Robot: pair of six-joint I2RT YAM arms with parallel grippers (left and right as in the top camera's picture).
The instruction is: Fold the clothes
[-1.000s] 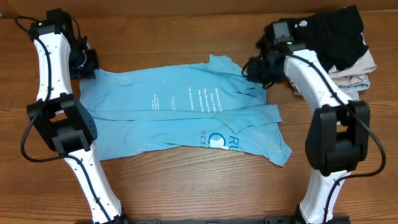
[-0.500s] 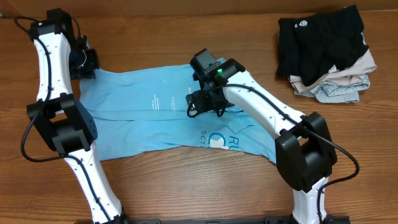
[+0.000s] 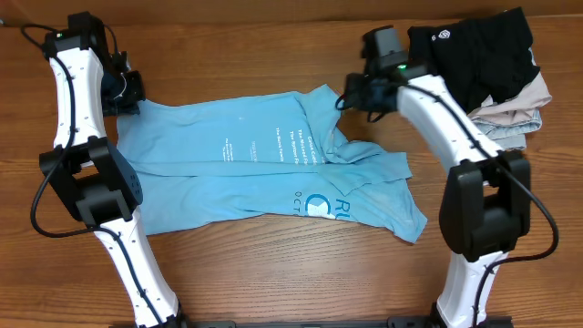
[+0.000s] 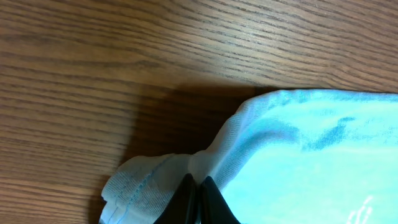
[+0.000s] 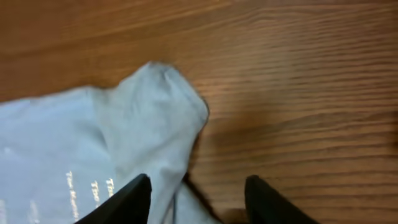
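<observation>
The T-shirt (image 3: pixel 228 173) is light blue, with small white lines of text at the centre of the frame and larger white lettering at lower right. The tabletop (image 3: pixel 273 273) is brown with darker wood grain. At upper right, a black garment (image 3: pixel 483 59) bears a small white logo (image 3: pixel 445 35), above a beige garment (image 3: pixel 539 91) and a pale grey-blue garment (image 3: pixel 510 134). The left end effector (image 4: pixel 198 198) and right end effector (image 5: pixel 199 202) are black.

You have the T-shirt (image 3: pixel 273 173) spread across the middle of the worktop (image 3: pixel 273 282), its long side running from 9 to 3 o'clock. A heap of other garments (image 3: pixel 496 55) lies apart from it at 2 o'clock. Your left claw (image 3: pixel 123 91) sits at the T-shirt's 10 o'clock corner, and your right claw (image 3: pixel 351 96) at its 1 o'clock edge.
</observation>
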